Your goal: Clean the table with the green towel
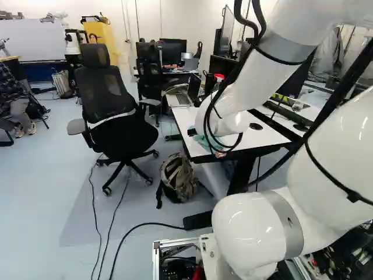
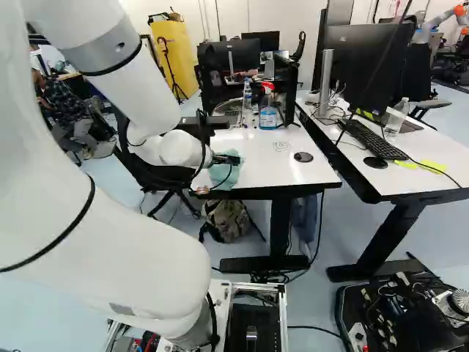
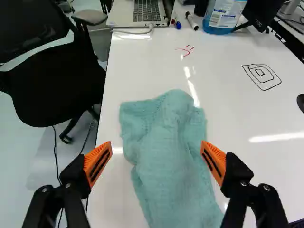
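Fingers spread wide on the gripper (image 2: pixel 230 159), released, w/ green towel (image 3: pixel 171 156) lying btwn them on the table (image 3: pixel 228 95), nr its chair-side edge. Tabletop runs on from towel to laptop (image 3: pixel 122 15); chair (image 3: pixel 57 85) just past that edge.

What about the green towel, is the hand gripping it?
No, the open hand has table showing between one orange pad and the towel.
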You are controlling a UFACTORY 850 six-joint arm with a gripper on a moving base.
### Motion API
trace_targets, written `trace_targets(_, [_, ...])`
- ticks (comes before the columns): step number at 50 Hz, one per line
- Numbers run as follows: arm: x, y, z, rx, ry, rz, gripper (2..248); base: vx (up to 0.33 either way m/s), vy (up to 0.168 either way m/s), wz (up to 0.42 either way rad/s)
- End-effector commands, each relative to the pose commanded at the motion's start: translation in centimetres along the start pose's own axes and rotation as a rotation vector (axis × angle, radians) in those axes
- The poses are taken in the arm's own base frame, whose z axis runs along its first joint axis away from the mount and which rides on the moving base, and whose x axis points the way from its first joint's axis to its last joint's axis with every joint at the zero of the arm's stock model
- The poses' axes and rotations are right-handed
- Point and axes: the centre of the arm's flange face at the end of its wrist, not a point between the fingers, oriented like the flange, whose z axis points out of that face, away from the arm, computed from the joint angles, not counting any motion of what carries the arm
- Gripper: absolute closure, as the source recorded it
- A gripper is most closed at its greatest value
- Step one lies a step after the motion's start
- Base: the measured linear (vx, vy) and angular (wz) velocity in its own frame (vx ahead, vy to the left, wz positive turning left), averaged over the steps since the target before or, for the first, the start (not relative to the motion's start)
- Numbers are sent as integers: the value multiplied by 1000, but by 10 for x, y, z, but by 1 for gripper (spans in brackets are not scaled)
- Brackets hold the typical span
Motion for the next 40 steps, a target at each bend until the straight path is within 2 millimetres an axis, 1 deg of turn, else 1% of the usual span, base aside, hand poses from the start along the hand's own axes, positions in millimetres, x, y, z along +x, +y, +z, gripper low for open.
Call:
trace_targets(13, [4, 0, 4, 0, -5, 0, 3, 0, 0, 0])
trace_targets(27, [4, 0, 4, 0, -5, 0, 3, 0, 0, 0])
trace_targets(28, [4, 0, 4, 0, -5, 0, 34, 0, 0, 0])
trace_targets(33, [4, 0, 4, 0, -5, 0, 34, 0, 0, 0])
trace_targets(34, [4, 0, 4, 0, -5, 0, 72, 0, 0, 0])
trace_targets(38, [4, 0, 4, 0, -5, 0, 72, 0, 0, 0])
trace_targets(39, [4, 0, 4, 0, -5, 0, 111, 0, 0, 0])
trace_targets(40, [4, 0, 4, 0, -5, 0, 111, 0, 0, 0])
